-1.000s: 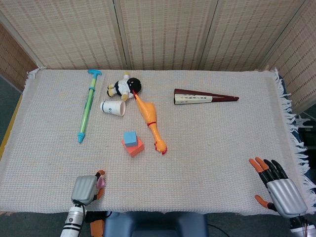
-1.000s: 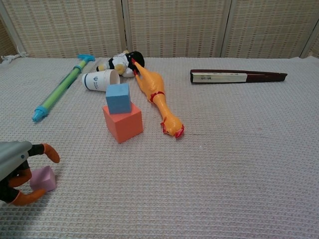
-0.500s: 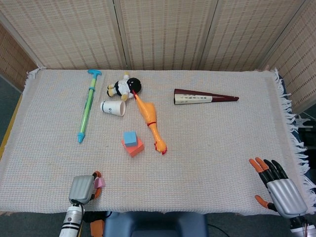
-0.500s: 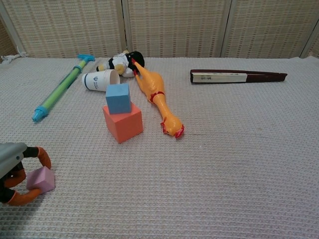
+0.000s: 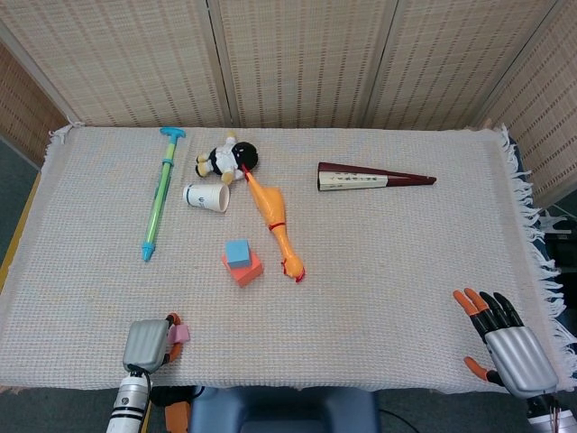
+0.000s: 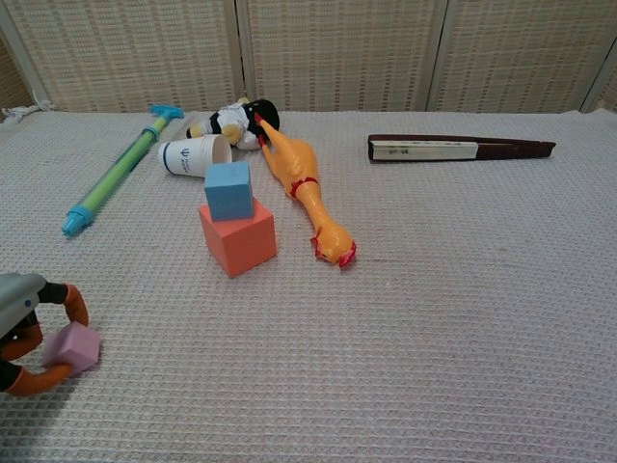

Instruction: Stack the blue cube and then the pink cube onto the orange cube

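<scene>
The table has a pale woven cloth over it. At the near left edge, the left hand has its orange-tipped fingers curled around the pink cube. The cube sits tilted between the fingers. The pictures do not show for sure if it is lifted off the cloth or touching it.

The right hand is at the near right corner, well apart from all the toys. Its fingers are spread out and it holds nothing. Only the head view shows it.

Near the middle of the table, the blue cube sits on top of the orange cube. The blue cube is smaller and is turned a little on the orange one. The pink cube is well apart from this stack, nearer and to the left.

Just right of the stack lies a rubber chicken, its head pointing near. A white paper cup lies on its side just behind the stack. A stuffed toy lies beyond the cup. A long green and blue water squirter lies to the left. A closed folding fan lies far to the right.
</scene>
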Robot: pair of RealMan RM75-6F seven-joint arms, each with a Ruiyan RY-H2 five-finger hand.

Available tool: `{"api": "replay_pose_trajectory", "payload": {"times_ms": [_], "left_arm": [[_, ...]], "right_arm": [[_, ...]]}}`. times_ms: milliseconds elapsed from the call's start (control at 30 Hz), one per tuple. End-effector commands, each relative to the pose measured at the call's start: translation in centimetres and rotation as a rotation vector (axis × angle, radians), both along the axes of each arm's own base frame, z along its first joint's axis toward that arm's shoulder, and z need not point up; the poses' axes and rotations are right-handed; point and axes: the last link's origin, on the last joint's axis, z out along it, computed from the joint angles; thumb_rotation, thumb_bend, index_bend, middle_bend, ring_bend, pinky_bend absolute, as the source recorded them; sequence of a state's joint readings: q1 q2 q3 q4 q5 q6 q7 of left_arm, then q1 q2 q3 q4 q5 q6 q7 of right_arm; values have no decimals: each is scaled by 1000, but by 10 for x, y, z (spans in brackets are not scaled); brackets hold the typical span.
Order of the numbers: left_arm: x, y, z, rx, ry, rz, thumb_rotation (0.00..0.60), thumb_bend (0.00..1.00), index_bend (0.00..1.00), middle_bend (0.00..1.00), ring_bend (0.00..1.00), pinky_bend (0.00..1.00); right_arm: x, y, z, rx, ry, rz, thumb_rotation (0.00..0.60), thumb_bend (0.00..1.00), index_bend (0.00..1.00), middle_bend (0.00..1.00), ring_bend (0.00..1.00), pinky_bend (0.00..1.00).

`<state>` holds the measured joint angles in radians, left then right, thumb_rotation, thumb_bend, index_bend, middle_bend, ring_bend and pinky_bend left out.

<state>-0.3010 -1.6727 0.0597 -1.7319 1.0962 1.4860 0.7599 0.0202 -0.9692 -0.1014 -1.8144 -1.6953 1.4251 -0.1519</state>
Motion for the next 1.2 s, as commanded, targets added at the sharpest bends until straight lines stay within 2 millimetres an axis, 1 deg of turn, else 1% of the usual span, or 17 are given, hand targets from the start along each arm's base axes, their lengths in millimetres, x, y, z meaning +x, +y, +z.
{"api": "replay_pose_trajectory", "payload": {"times_ms": [33, 333, 533, 633, 733, 800, 933, 1067, 1200], "left_arm": [[1, 1, 3, 15, 12, -15, 600, 304, 597, 1000, 1000, 1000], [13, 9, 28, 87, 108, -100, 600, 304, 648, 1000, 1000, 1000], [38, 26, 57, 142, 214, -191, 600, 314, 673, 1000, 1000, 1000], [54, 39, 72, 172, 262, -237, 600, 322, 683, 1000, 1000, 1000], [68, 51, 79, 169, 274, -243, 600, 323, 688, 1000, 1000, 1000], [77, 59, 80, 151, 252, -230, 600, 324, 689, 1000, 1000, 1000], [99, 70, 77, 60, 156, -189, 600, 325, 689, 1000, 1000, 1000], [119, 87, 70, 23, 153, -190, 600, 323, 689, 1000, 1000, 1000], [135, 98, 65, 14, 167, -190, 600, 323, 689, 1000, 1000, 1000]], "right_arm": [[0, 0, 0, 0, 0, -1, 600, 116, 0, 0, 0, 0], [-1, -1, 0, -1, 0, -3, 600, 116, 0, 0, 0, 0], [-1, -2, 1, -6, -1, -6, 600, 116, 0, 0, 0, 0], [-1, -3, 2, -13, -3, -8, 600, 115, 0, 0, 0, 0], [-2, -3, 2, -17, -4, -9, 600, 115, 0, 0, 0, 0], [-2, -4, 2, -20, -4, -9, 600, 115, 0, 0, 0, 0], [-3, -5, 2, -22, -3, -15, 600, 116, 0, 0, 0, 0], [-4, -9, 1, -19, 2, -26, 600, 115, 0, 0, 0, 0], [-7, -11, 3, -20, -8, -47, 600, 116, 0, 0, 0, 0]]}}
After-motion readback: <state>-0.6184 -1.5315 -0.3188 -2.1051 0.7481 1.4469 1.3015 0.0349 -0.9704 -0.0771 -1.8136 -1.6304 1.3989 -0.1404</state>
